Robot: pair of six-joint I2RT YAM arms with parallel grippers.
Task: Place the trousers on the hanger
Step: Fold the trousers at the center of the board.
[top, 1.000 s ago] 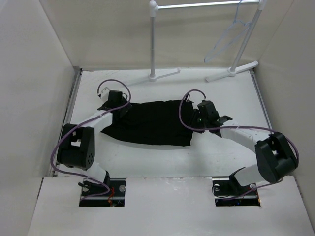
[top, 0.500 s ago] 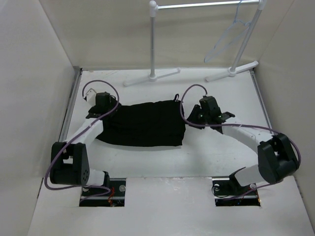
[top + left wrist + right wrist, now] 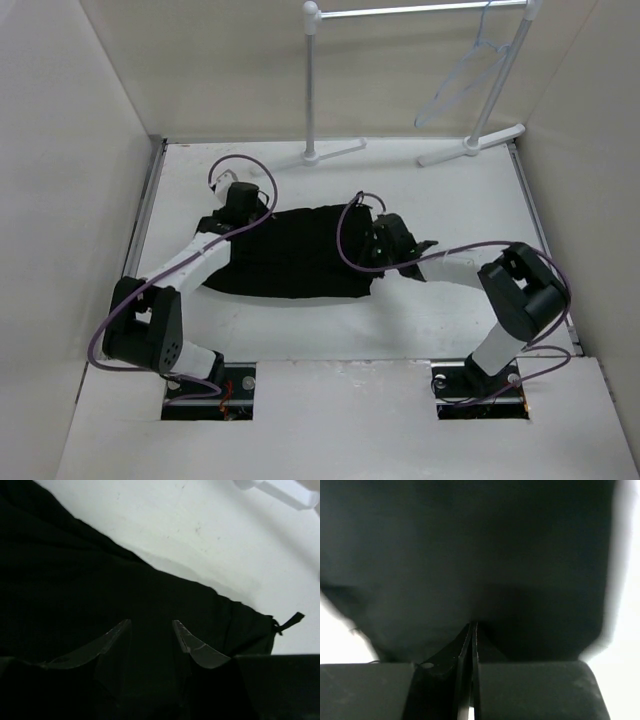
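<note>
Plain matte-black trousers (image 3: 295,255) lie on a white counter (image 3: 450,190); beyond the jaws, a pale translucent hanger (image 3: 447,92) hangs on a white rack (image 3: 311,90). Purple cables (image 3: 341,240) loop over white-and-black arms (image 3: 185,262). The jaws themselves are dark.

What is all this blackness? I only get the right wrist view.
Observer: Those are the trousers, lying spread flat on the table.
Visitor: Is the other arm busy?
Observer: The left tool is open, over the fabric near its far edge.
Visitor: Where's the hanger?
Observer: The hanger hangs on the rack at the back right, apart from the trousers.
</note>
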